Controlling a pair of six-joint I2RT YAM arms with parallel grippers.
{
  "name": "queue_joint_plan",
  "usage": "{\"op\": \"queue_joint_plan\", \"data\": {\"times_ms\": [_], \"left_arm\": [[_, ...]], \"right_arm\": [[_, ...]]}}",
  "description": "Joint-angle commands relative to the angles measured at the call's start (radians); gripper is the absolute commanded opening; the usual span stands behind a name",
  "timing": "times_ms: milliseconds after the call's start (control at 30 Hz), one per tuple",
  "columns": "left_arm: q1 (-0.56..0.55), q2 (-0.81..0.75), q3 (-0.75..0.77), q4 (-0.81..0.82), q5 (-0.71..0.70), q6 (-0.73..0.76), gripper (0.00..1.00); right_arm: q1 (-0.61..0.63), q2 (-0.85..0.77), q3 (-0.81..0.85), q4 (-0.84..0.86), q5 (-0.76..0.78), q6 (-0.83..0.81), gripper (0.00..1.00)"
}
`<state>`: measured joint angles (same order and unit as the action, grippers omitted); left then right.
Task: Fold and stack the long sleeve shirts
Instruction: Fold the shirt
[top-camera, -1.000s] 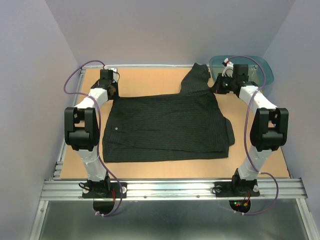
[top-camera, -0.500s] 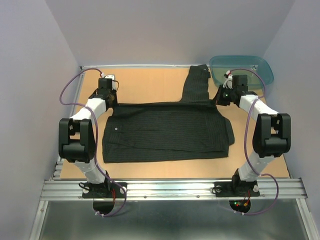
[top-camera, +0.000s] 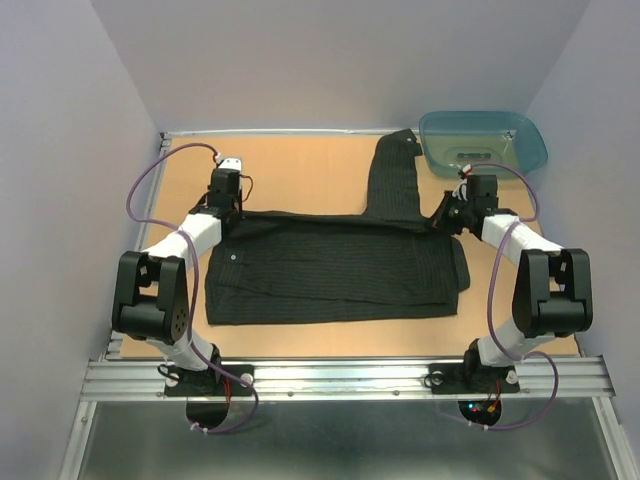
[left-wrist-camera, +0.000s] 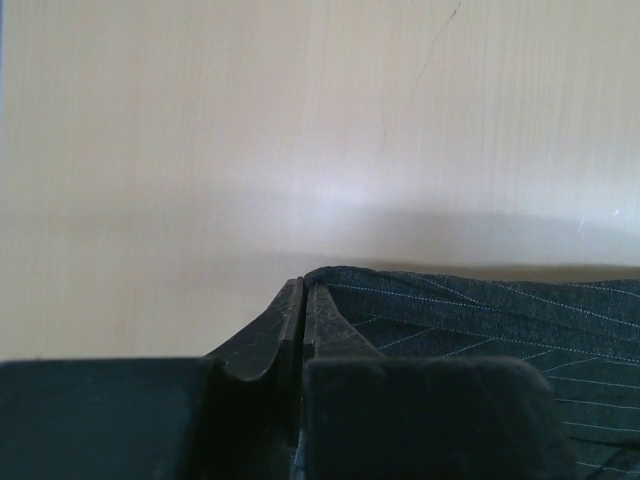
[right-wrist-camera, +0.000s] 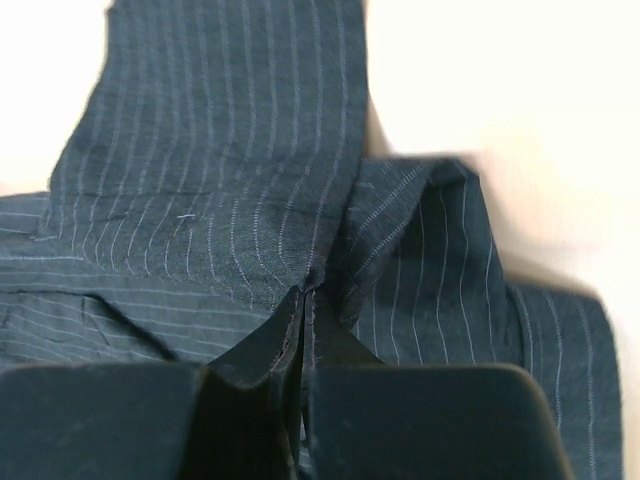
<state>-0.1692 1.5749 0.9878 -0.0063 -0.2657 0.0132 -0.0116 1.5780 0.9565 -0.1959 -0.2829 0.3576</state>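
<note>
The black pinstriped shirt (top-camera: 330, 265) lies flat across the middle of the tabletop (top-camera: 290, 165), a wide dark rectangle with one sleeve (top-camera: 395, 180) running off its far edge towards 1 o'clock, the cuff ending just beside the teal tub (top-camera: 483, 140) in the 1 o'clock corner. The left fingers (left-wrist-camera: 265, 340) are pressed almost together on the shirt's 10 o'clock corner, with the cloth edge caught at their tips. The right fingers (right-wrist-camera: 255, 350) pinch a bunched fold at the 2 o'clock corner, right where the sleeve meets the body. Between the two grips the far edge runs nearly straight. The near edge lies parallel to the tabletop's front edge, with a strip of bare wood between them at 6 o'clock. A small flap (top-camera: 461, 268) juts out from the right edge at 3 o'clock. The widest open room is the bare wood at 11 to 12 o'clock, beyond the far edge and left of the sleeve — a narrower margin shows at 9 o'clock beside the left arm, and another at 4 o'clock.
</note>
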Motion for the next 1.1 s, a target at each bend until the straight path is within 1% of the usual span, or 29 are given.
{"op": "queue_joint_plan", "data": {"times_ms": [0, 133, 233, 333, 400, 433, 467, 533, 567, 667, 700, 733, 800, 867, 1000, 1033, 1067], "left_arm": [[-0.004, -0.084, -0.054, 0.136, -0.142, 0.063, 0.08], [-0.004, -0.130, -0.110, 0.293, -0.141, 0.106, 0.09], [-0.006, -0.147, -0.127, 0.359, -0.113, 0.131, 0.09], [-0.015, -0.173, -0.147, 0.378, -0.051, 0.122, 0.11], [-0.024, -0.202, -0.167, 0.378, -0.050, 0.104, 0.13], [-0.033, -0.213, -0.187, 0.370, -0.052, 0.079, 0.18], [-0.036, -0.225, -0.199, 0.368, -0.067, 0.061, 0.20], [-0.036, -0.265, -0.225, 0.352, -0.087, 0.012, 0.23], [-0.036, -0.279, -0.230, 0.318, -0.101, -0.048, 0.26], [-0.036, -0.340, -0.253, 0.244, -0.121, -0.151, 0.26], [-0.036, -0.367, -0.273, 0.227, -0.127, -0.212, 0.26], [-0.036, -0.378, -0.285, 0.209, -0.130, -0.235, 0.40], [-0.036, -0.389, -0.311, 0.195, -0.132, -0.284, 0.54], [-0.035, -0.394, -0.313, 0.158, -0.136, -0.340, 0.68], [-0.035, -0.447, -0.305, 0.103, -0.099, -0.426, 0.69], [-0.035, -0.460, -0.304, 0.089, -0.099, -0.491, 0.75], [-0.036, -0.473, -0.299, 0.057, -0.098, -0.527, 0.79]], "right_arm": [[-0.005, -0.056, -0.067, 0.090, 0.051, 0.050, 0.01], [-0.005, -0.073, -0.085, 0.124, 0.037, 0.069, 0.01], [-0.007, -0.088, -0.084, 0.131, 0.037, 0.075, 0.01], [-0.005, -0.110, -0.099, 0.136, 0.059, 0.092, 0.01], [-0.005, -0.124, -0.114, 0.138, 0.077, 0.099, 0.01], [-0.005, -0.134, -0.127, 0.141, 0.085, 0.106, 0.01], [-0.005, -0.139, -0.133, 0.145, 0.096, 0.109, 0.01], [-0.005, -0.147, -0.143, 0.154, 0.096, 0.112, 0.01], [-0.005, -0.154, -0.157, 0.161, 0.093, 0.112, 0.01], [-0.005, -0.171, -0.197, 0.179, 0.096, 0.113, 0.01], [-0.005, -0.183, -0.209, 0.182, 0.102, 0.115, 0.01], [-0.005, -0.188, -0.222, 0.187, 0.102, 0.113, 0.02], [-0.005, -0.196, -0.251, 0.187, 0.108, 0.116, 0.04], [-0.005, -0.196, -0.272, 0.220, 0.105, 0.121, 0.04], [-0.005, -0.217, -0.306, 0.231, 0.114, 0.124, 0.04], [-0.005, -0.223, -0.312, 0.231, 0.116, 0.123, 0.05], [-0.005, -0.231, -0.317, 0.234, 0.117, 0.119, 0.05]]}}
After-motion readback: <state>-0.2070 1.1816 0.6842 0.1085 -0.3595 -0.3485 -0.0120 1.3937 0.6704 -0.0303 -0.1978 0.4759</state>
